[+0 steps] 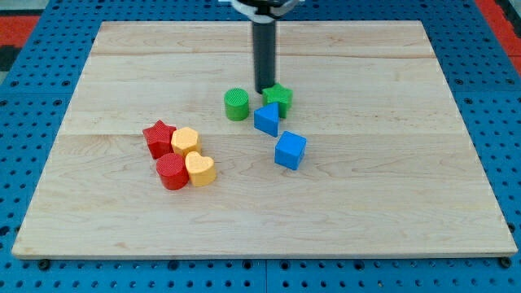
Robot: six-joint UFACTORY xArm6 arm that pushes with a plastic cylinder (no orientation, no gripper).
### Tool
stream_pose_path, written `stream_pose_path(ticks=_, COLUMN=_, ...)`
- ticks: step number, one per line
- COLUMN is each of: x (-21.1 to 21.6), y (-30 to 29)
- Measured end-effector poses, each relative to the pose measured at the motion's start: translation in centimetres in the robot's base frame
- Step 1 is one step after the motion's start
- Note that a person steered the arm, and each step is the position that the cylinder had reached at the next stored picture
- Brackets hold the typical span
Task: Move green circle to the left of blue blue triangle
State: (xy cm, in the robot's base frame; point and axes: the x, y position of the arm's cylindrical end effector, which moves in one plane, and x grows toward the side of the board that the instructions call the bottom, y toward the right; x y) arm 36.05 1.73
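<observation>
- Near edge of the wooden board (pixel 260 236): bare, no hazard there.
- Toward the view's left, a tight cluster: red cylinder (pixel 172 172) touching yellow heart (pixel 200 169), behind them red star (pixel 159 137) touching a second yellow block (pixel 186 142), shape unclear. Well apart from the work; a risk only if a push overshoots leftward.
- Blue cube (pixel 290 150): near the triangle on the view's right, out of the path.
- Blue triangle (pixel 266 120): the reference block; any nudge would shift the target.
- Green circle (pixel 237 104): up-left of the triangle, slightly farther back, close but not touching. Likely needs only a small push toward the view's bottom.
- Green star (pixel 278 98): just behind the triangle, possibly touching it.
- My tip (pixel 265 89): a plain rod holding nothing, between circle and star, apparently touching the star. Sideways sweep from here would likely drag the star into the triangle; a glancing push could spin the circle off line.
</observation>
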Motion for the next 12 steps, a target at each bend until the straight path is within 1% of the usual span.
stream_pose_path(ticks=2, x=2.1, y=0.5)
stream_pose_path(ticks=3, x=4.0, y=0.9)
stream_pose_path(ticks=4, x=2.8, y=-1.4)
stream_pose_path(ticks=5, x=1.2, y=-1.7)
stream_pose_path(ticks=6, x=1.5, y=-3.8)
stream_pose_path(ticks=7, x=3.3, y=-2.4)
stream_pose_path(ticks=8, x=2.8, y=-3.4)
stream_pose_path(ticks=9, x=1.0, y=-3.2)
stream_pose_path(ticks=11, x=-1.4, y=-9.5)
stream_pose_path(ticks=12, x=3.9, y=-6.7)
